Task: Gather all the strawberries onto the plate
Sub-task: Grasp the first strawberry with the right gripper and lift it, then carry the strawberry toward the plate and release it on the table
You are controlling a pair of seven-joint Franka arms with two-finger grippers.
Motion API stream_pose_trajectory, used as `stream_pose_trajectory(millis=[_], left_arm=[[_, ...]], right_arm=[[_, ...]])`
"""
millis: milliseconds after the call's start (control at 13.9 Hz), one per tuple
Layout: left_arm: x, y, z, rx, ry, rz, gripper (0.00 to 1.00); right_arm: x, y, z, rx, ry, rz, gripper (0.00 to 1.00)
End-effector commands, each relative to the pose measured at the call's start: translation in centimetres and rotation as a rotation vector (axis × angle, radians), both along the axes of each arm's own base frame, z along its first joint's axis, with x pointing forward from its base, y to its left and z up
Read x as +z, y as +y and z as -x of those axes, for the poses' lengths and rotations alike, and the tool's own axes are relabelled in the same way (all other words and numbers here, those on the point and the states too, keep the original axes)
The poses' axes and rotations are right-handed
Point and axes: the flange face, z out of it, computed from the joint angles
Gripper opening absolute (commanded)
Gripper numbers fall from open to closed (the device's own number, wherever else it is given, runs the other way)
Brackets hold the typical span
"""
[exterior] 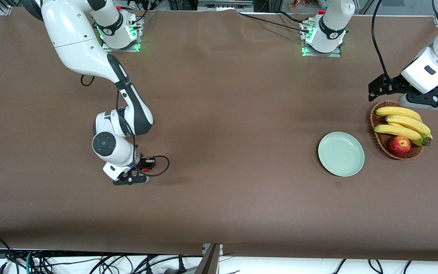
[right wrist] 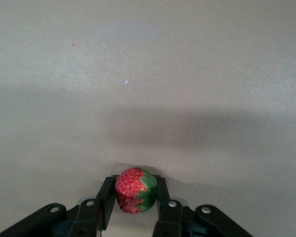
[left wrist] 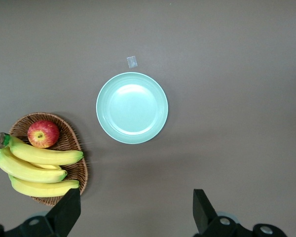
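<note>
My right gripper point(exterior: 142, 174) is low over the table toward the right arm's end, shut on a small red strawberry point(right wrist: 134, 190) with a green cap. The berry sits between the two black fingers point(right wrist: 106, 200) and shows as a red speck in the front view point(exterior: 145, 169). No other strawberry is in view. The pale mint-green plate point(exterior: 341, 153) lies empty toward the left arm's end and also shows in the left wrist view point(left wrist: 132, 107). My left gripper point(exterior: 430, 99) hangs high above the table near the basket, open and empty point(left wrist: 136, 202).
A brown wicker basket point(exterior: 379, 141) beside the plate holds yellow bananas point(exterior: 403, 122) and a red apple point(exterior: 399, 145). In the left wrist view a small pale scrap point(left wrist: 132, 61) lies on the brown tabletop next to the plate.
</note>
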Motion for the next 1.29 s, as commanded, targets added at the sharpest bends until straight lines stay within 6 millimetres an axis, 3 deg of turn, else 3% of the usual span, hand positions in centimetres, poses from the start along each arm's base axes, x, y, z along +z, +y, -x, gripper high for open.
stream_pose_trajectory(millis=[0,72,288,431,647,791,934,1078,1222], left_arm=[[0.7,-0.2,0.2,0.001,0.005,0.002,1.0],[0.7,-0.2,0.2,0.002,0.005,0.002,1.0],[0.7,-0.3,0.2,0.001,0.005,0.002,1.0],[0.8,-0.3,0.2,0.001,0.004,0.002,1.0],[0.7,-0.4,0.2,-0.001,0.005,0.002,1.0],[0.7,-0.4,0.2,-0.001,0.005,0.002,1.0],[0.7,-0.4,0.2,-0.001,0.005,0.002,1.0],[0.7,-0.4,0.2,-0.001,0.005,0.002,1.0],[0.7,-0.4,0.2,0.001,0.005,0.002,1.0]], right_arm=[[1.3,1.3,-0.6,-0.02,-0.001,-0.063,0.07],[1.7,2.2,-0.5,-0.047,0.004,-0.1,0.07],[4.0,8.3,0.0,-0.179,0.01,-0.229,0.07],[5.5,13.4,0.1,-0.258,-0.007,-0.275,0.07],[7.0,23.2,2.4,-0.397,-0.018,-0.368,0.08],[5.9,29.2,5.0,-0.468,-0.075,-0.457,0.1],[3.5,34.9,9.0,-0.491,-0.132,-0.553,0.1],[2.1,38.8,12.9,-0.525,-0.144,-0.62,0.15],[2.3,41.0,15.3,-0.541,-0.14,-0.653,0.2]])
